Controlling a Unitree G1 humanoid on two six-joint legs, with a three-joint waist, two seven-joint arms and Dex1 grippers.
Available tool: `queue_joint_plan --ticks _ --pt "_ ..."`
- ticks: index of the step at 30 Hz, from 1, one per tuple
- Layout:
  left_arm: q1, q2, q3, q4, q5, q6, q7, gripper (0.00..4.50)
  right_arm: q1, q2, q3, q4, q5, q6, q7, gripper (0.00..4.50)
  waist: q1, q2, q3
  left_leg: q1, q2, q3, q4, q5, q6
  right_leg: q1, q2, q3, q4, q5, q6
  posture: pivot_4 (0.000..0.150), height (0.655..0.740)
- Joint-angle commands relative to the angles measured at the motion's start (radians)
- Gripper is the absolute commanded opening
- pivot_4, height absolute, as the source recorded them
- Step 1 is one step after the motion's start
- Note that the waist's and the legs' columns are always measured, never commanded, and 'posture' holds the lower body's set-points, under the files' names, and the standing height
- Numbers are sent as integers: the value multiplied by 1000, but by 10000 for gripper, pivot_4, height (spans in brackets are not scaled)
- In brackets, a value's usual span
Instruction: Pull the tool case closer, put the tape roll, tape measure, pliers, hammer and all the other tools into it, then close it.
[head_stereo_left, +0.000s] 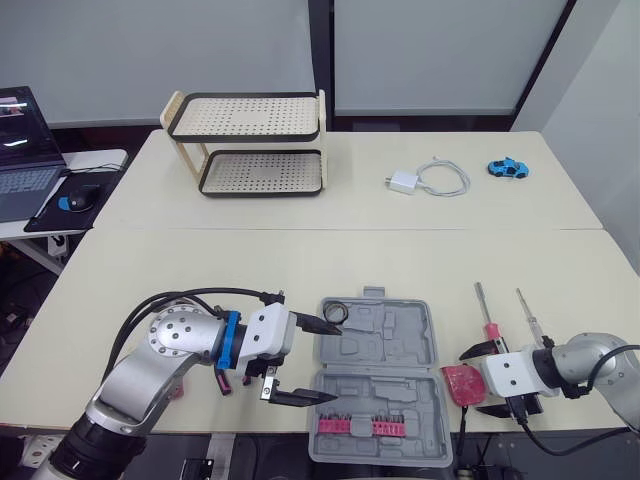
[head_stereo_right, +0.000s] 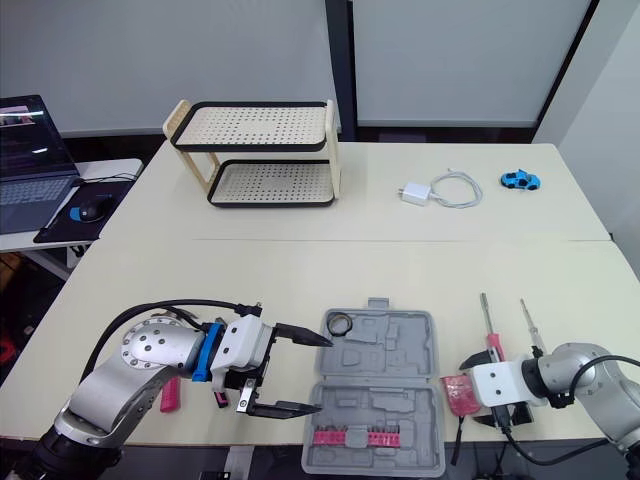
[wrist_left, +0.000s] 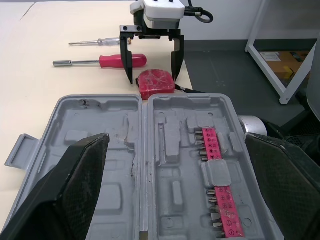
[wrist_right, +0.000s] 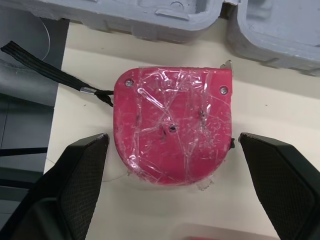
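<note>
Red tape measure (wrist_right: 172, 125) beside open grey case (head_stereo_left: 375, 375): pickup step. Right end effector (wrist_left: 153, 79) apart, straddling it; left end effector (head_stereo_left: 333, 362) apart. Next: clamp, lift into case.

Two beige tables stand edge to edge. On the near table (head_stereo_left: 200, 260) lies an open grey tool case (head_stereo_left: 385, 345), flat, close to the front edge. Just right of it is a red tape measure (head_stereo_left: 462, 383), its black strap hanging over the edge. Further right lie a red-handled screwdriver (head_stereo_left: 487, 318) and a thin screwdriver (head_stereo_left: 528, 312), side by side, not touching. The far table (head_stereo_left: 480, 205) carries a two-tier rack (head_stereo_left: 245, 135), a white charger (head_stereo_left: 403, 182) with its cable (head_stereo_left: 445, 180), and a blue toy car (head_stereo_left: 508, 168).
</note>
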Motion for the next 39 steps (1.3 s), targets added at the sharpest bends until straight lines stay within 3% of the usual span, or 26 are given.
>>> queue_joint_plan --ticks 1,4,10,19,26,34,39 --pt "1 4 -4 -19 2 -17 -1 45000 -13 7 4 -4 -7 -19 -4 44645 0 0 0 0 0 0 0 0 0 0 0 0 0 0 0 1500 7400" --pt "-3 1 -7 -18 4 -17 1 45000 -13 14 6 -3 -9 -18 -5 44645 0 0 0 0 0 0 0 0 0 0 0 0 0 0 0 1500 7400" --pt "-10 -2 -11 -14 6 -16 0 45000 5 8 1 -13 -20 3 -14 31156 0 0 0 0 0 0 0 0 0 0 0 0 0 0 0 1500 7400" --pt "-13 -6 -13 -10 9 -13 5 45000 118 0 -131 -196 84 326 -48 31156 2 0 0 0 0 0 0 0 0 0 0 0 0 0 0 1500 7400" --pt "-22 -15 -15 -5 9 -9 4 45000 141 -15 -167 -253 74 409 -66 31156 1 0 0 0 0 0 0 0 0 0 0 0 0 0 0 1500 7400" --pt "-9 18 43 4 -5 12 15 45000 112 -123 -228 -445 112 607 -6 31156 1 0 0 0 0 0 0 0 0 0 0 0 0 0 0 1500 7400" --pt "-5 47 76 14 -15 48 31 45000 -27 -166 -188 -582 170 807 36 31156 -1 0 0 0 1 0 0 0 0 0 0 0 0 0 0 1500 7400"
